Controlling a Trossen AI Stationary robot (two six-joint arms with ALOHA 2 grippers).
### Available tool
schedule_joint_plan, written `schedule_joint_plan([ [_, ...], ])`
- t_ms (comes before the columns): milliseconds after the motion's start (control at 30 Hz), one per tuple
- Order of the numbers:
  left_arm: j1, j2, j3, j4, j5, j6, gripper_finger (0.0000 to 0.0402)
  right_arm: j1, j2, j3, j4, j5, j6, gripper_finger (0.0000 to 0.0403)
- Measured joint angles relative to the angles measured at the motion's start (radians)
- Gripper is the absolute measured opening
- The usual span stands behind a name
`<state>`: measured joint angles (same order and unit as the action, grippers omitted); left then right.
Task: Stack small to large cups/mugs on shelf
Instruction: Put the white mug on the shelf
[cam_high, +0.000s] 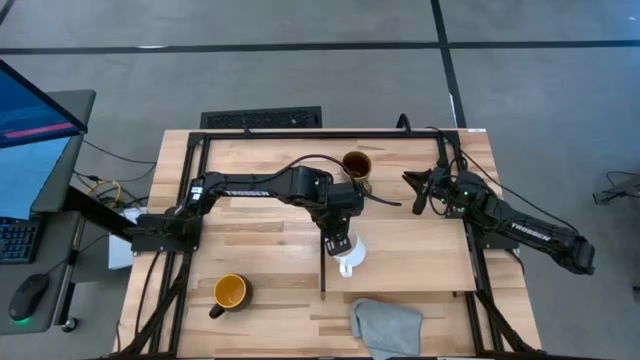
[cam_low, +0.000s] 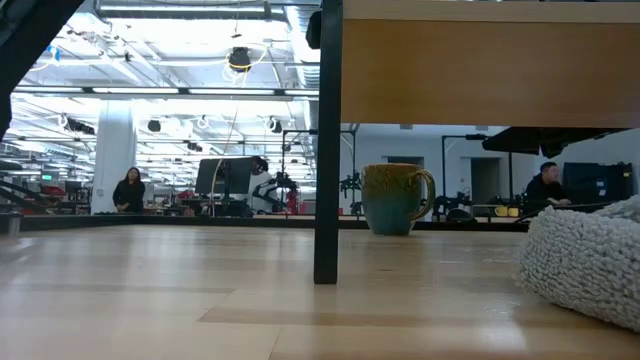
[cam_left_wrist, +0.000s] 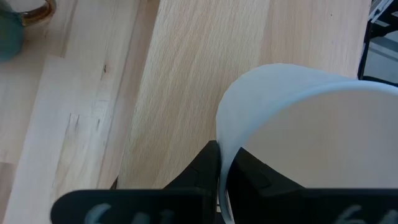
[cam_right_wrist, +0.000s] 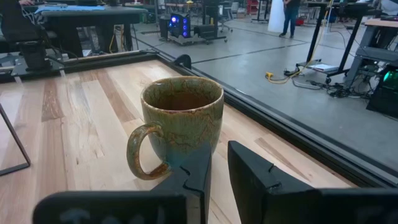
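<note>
Black mug (cam_high: 230, 292), yellow inside, empty, at 8 o'clock on the worktop (cam_high: 260, 225). My left gripper (cam_high: 340, 243) pinches the white mug (cam_high: 349, 258) rim over the shelf (cam_high: 420, 250). Olive mug (cam_high: 357, 165), empty, at 12 o'clock. My right gripper (cam_high: 418, 192) parted, facing it.

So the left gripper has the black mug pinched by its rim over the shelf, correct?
Not quite: the left gripper is pinching the small white mug by its rim over the shelf, as the high view shows. The black mug sits on the table.
</note>
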<state>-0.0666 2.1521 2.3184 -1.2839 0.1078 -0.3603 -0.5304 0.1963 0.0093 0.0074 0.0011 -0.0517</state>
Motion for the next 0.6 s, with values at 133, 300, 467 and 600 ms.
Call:
schedule_joint_plan([
  [133, 0.0, 0.0, 0.0, 0.001, -0.004, 0.0, 0.0009, 0.0, 0.0, 0.0, 0.0, 0.0, 0.0, 0.0076],
  [300, 0.0, 0.0, 0.0, 0.002, -0.006, 0.0, 0.0009, 0.0, 0.0, 0.0, 0.0, 0.0, 0.0, 0.0076],
  [467, 0.0, 0.0, 0.0, 0.003, -0.007, -0.001, 0.0009, 0.0, 0.0, 0.0, 0.0, 0.0, 0.0, 0.0076],
  [600, 0.0, 0.0, 0.0, 0.003, -0.002, -0.001, 0.0009, 0.0, 0.0, 0.0, 0.0, 0.0, 0.0, 0.0076],
])
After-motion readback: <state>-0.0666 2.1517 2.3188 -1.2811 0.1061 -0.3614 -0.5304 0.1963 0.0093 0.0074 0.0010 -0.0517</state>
